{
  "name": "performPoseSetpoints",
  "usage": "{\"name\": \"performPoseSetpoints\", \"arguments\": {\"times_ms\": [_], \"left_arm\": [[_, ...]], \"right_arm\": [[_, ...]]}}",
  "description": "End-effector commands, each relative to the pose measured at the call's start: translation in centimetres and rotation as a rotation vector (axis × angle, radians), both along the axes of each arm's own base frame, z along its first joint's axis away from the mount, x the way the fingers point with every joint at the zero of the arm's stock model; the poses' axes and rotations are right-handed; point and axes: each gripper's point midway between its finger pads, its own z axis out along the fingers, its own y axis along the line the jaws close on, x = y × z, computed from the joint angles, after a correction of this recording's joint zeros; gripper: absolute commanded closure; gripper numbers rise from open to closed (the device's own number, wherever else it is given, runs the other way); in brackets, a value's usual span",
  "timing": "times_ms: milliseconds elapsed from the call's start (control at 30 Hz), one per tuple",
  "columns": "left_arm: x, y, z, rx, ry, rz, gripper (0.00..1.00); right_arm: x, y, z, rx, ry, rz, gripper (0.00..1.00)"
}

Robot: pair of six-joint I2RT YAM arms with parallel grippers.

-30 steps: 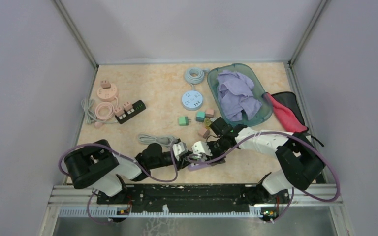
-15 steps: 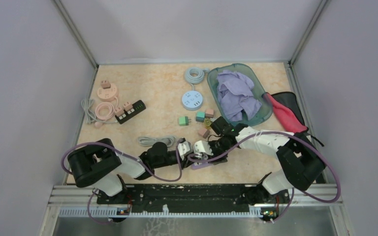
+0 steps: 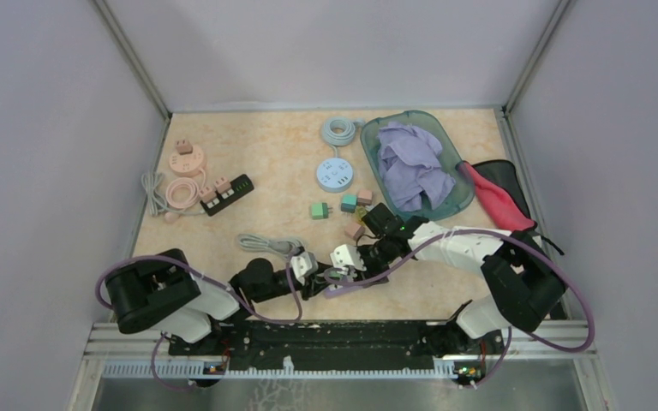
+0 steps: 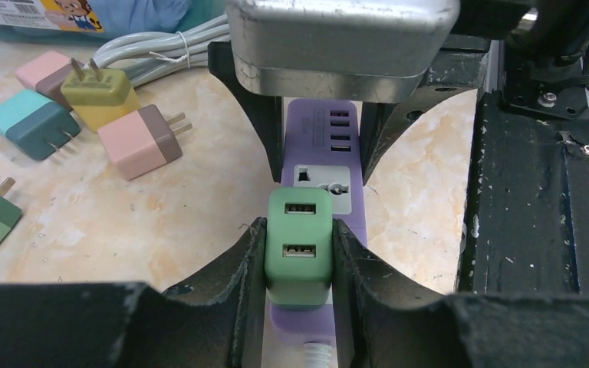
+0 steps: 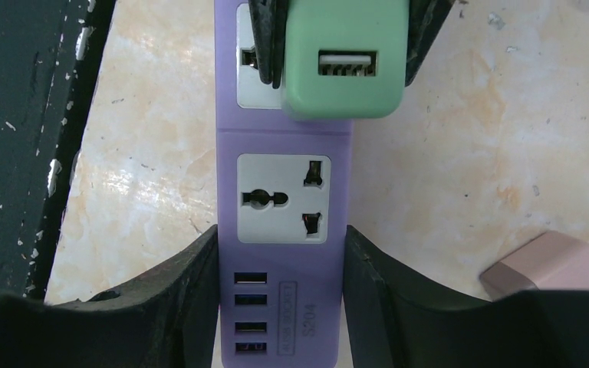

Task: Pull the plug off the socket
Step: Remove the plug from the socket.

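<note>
A purple power strip [image 5: 282, 307] lies on the table near the front middle and also shows in the top view [image 3: 361, 282]. A green USB plug [image 4: 299, 253] stands over its end socket, and its prongs are hidden. My left gripper [image 4: 299, 230] is shut on the green plug, one finger on each side. My right gripper [image 5: 282, 238] is shut across the strip at its USB end, facing the left gripper. The green plug [image 5: 343, 61] shows at the top of the right wrist view. In the top view the two grippers meet around [image 3: 321, 267].
Loose plugs lie just beyond the strip: pink [image 4: 139, 142], yellow [image 4: 100, 90], teal [image 4: 31, 123]. A grey cable coil [image 3: 270, 242], a blue round socket [image 3: 337, 174], a teal basket [image 3: 458, 201] with purple cloth and a black strip [image 3: 227, 193] lie farther off. The black base rail [image 3: 326, 336] is close by on the near side.
Both grippers, with the plug and the strip, have shifted a little to the left. The left arm has drawn back towards its base.
</note>
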Motion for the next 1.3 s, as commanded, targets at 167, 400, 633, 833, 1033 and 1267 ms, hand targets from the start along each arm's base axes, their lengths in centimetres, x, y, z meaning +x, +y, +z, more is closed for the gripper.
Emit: {"name": "performPoseSetpoints", "arguments": {"times_ms": [167, 400, 633, 833, 1033, 1267], "left_arm": [[-0.8, -0.1, 2.7, -0.109, -0.036, -0.026, 1.0], [-0.5, -2.4, 1.8, 0.015, -0.101, -0.04, 1.0], [0.0, -3.7, 1.5, 0.088, -0.097, -0.044, 1.0], [0.2, -3.9, 2.3, 0.036, -0.049, -0.013, 1.0], [0.4, -3.1, 3.5, -0.075, 0.048, 0.009, 1.0], [0.4, -1.9, 5.0, -0.154, 0.029, 0.031, 1.0]], "right_arm": [[1.8, 2.4, 2.2, 0.086, -0.062, 0.004, 1.0], [1.9, 2.4, 2.2, 0.086, -0.058, -0.001, 1.0], [1.9, 2.6, 2.2, 0.089, -0.05, 0.0, 1.0], [1.9, 2.5, 2.2, 0.086, -0.05, -0.002, 1.0], [1.9, 2.5, 2.1, 0.083, -0.049, -0.005, 1.0], [1.9, 2.5, 2.1, 0.081, -0.051, -0.007, 1.0]]}}
